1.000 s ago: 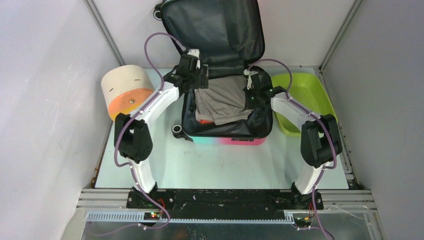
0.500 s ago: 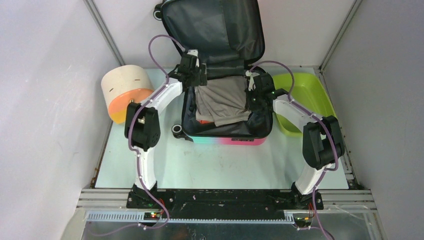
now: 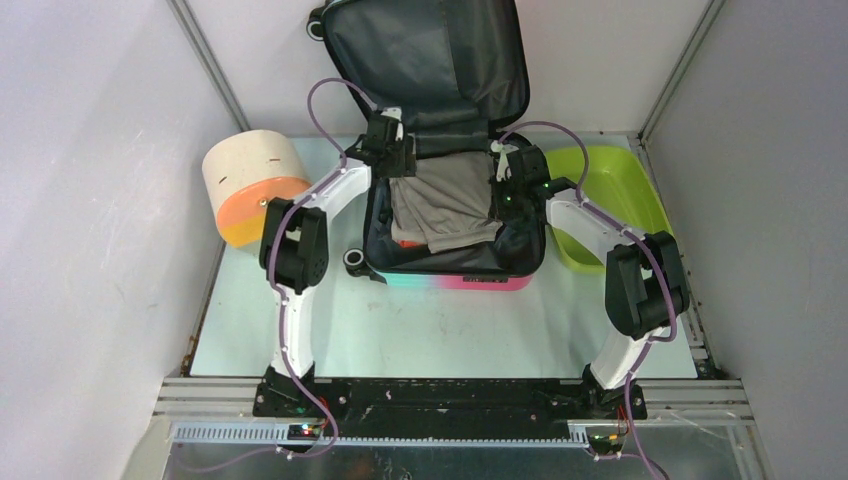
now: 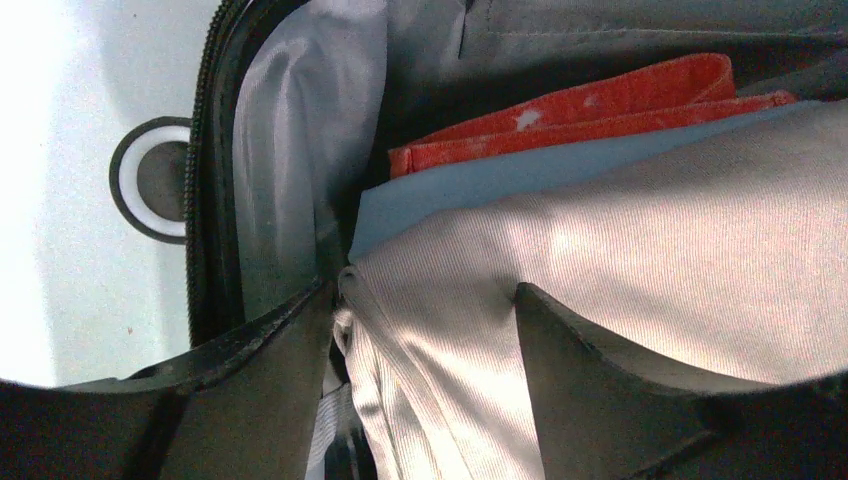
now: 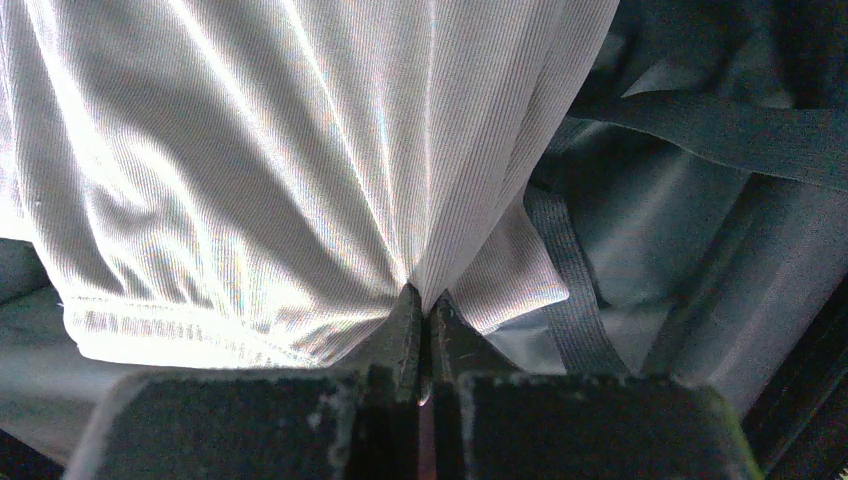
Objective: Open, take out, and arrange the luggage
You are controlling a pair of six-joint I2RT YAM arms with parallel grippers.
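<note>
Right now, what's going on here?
The suitcase lies open, lid upright, clothes not yet out. The right tool is pinched shut on one edge of the grey garment on top. The left tool is open, straddling its opposite corner. An orange cloth and a blue cloth lie underneath.

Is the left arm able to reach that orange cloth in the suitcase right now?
Probably not directly: the left gripper straddles the grey garment, which covers most of the orange cloth.
</note>
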